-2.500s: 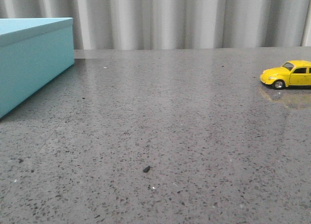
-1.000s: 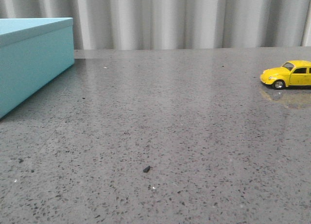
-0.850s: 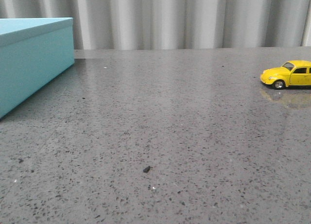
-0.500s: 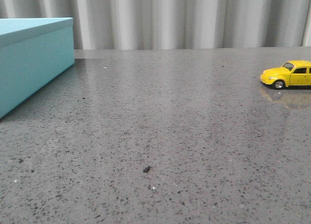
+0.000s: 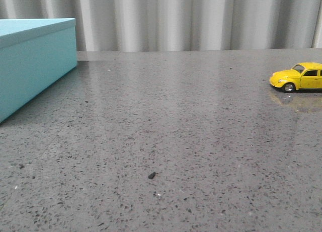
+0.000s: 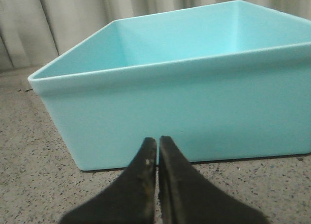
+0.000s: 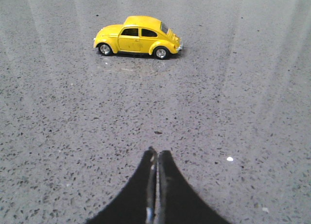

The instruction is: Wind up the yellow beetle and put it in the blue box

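Neither arm shows in the front view; only the wrist cameras catch the grippers. Left gripper (image 6: 157, 148): two black fingers (image 6: 144, 185) pressed together tip to tip, nothing between them, tips raised clear of the surface, pointing roughly level. Right gripper (image 7: 156, 158): same pose, black fingers (image 7: 172, 195) closed against each other with just a thin seam visible, empty, aimed forward and slightly down, touching nothing.
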Motion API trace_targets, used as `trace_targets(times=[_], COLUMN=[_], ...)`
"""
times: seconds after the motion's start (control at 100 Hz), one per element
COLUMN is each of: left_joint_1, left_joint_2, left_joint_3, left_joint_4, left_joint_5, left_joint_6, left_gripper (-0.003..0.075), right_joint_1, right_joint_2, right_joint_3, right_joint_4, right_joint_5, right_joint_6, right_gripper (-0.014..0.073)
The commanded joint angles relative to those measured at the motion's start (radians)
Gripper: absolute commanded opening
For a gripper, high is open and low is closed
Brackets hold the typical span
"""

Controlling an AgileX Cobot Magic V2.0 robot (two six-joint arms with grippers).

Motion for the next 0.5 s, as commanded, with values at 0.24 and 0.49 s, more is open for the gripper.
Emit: trace_targets(times=[0.24,0.49], left_joint_1=[-0.002,-0.002], left_joint_2=[-0.032,-0.032], left_joint_3=[0.026,0.026], left_joint_4=[-0.011,-0.022], left_joint_5=[-0.105,-0.237], left_joint_6=[-0.012,-0.012], left_gripper=[-0.0021,-0.0021], right_joint_1=[-0.001,-0.001], right_joint_2=[-0.019,-0.019], right_joint_3=[0.023,0.023], right_joint_4=[-0.012,-0.012], right_joint_5=[-0.212,-0.327], right_joint_6=[-0.004,-0.004], right_gripper=[-0.0061,-0.0061])
